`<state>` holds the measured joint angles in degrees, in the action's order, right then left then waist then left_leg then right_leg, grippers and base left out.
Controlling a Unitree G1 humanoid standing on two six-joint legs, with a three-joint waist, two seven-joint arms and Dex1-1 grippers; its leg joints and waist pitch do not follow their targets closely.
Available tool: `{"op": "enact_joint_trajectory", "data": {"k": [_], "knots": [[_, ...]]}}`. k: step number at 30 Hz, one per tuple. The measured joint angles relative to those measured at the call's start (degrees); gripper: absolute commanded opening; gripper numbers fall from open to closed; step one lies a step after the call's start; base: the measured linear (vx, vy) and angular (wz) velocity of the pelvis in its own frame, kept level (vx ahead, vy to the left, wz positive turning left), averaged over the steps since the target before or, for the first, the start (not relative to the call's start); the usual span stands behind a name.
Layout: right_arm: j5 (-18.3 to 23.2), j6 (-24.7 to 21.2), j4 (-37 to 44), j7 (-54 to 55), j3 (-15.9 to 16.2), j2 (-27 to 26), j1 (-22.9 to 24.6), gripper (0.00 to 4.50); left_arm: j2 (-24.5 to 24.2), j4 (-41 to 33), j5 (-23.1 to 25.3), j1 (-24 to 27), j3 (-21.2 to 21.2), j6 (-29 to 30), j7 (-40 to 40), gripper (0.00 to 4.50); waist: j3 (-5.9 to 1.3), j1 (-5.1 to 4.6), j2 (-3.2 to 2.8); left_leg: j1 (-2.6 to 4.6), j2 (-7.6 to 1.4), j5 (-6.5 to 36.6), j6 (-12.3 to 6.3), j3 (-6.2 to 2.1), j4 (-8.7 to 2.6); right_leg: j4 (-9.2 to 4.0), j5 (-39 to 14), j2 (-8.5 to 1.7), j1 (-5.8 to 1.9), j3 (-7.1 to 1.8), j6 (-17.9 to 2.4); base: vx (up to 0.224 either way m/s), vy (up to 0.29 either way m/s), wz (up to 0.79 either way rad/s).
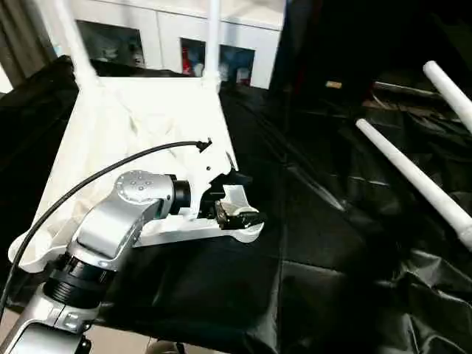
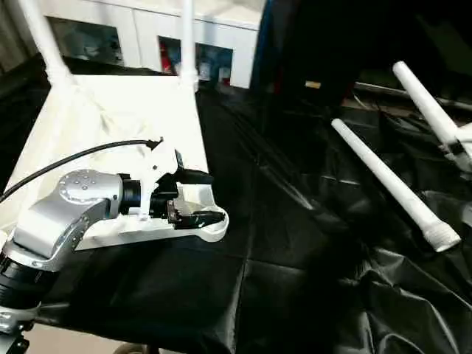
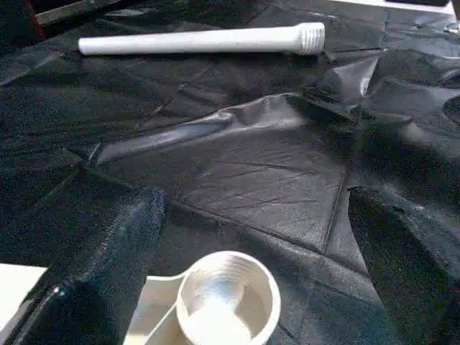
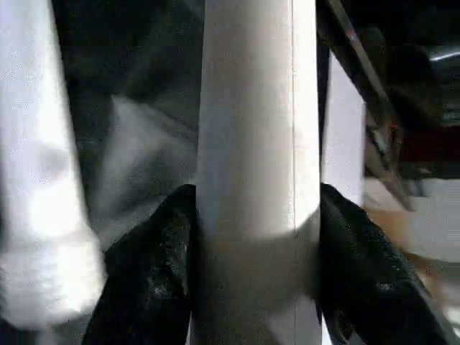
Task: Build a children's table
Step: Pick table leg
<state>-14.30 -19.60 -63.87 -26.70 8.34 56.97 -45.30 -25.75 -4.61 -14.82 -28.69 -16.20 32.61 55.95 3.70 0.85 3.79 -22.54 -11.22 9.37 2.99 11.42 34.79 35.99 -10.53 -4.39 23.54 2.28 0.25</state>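
The children's table's white tabletop [image 1: 140,125] lies upside down on the black cloth. Two white legs [image 1: 70,37] [image 1: 214,37] stand upright in its far corner sockets. My left gripper [image 1: 236,198] is open at the near right corner, its black fingers [image 3: 79,287] on either side of the empty round socket [image 3: 228,298]. A loose leg [image 2: 387,177] lies on the cloth to the right, threaded end towards me. Beyond it, my right gripper [image 4: 255,215] is shut on another leg [image 2: 428,103], its black pads pressing both sides of the tube.
The black-draped work table [image 1: 317,243] has rumpled folds at the right. White cabinets [image 1: 169,33] stand behind the tabletop. A black cable [image 1: 96,173] runs from my left forearm across the tabletop. The table's near edge shows at lower left.
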Motion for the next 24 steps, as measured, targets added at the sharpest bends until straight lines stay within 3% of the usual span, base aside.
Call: {"op": "enact_joint_trajectory", "data": {"k": [9,24], "knots": [[-3.6,4.2,-6.0,-1.6,2.9,0.9,4.2,1.83,0.0,0.7,0.0,0.0,-0.4,0.0,0.0,4.50,-0.02,-0.71,-0.13,-0.50,-0.11,0.3,-0.50,0.00,0.84,0.11,0.0,0.00,0.13,-0.03,0.0,0.000,0.000,0.00],[-1.6,8.3,-8.7,-5.3,1.5,-3.0,7.6,1.83,0.0,0.8,0.0,0.0,-0.5,0.0,0.0,4.50,-0.13,-1.17,-0.42,-0.50,-0.17,0.4,-0.62,0.03,1.16,0.13,0.0,-0.02,0.13,-0.02,0.0,0.000,0.000,0.00]]}}
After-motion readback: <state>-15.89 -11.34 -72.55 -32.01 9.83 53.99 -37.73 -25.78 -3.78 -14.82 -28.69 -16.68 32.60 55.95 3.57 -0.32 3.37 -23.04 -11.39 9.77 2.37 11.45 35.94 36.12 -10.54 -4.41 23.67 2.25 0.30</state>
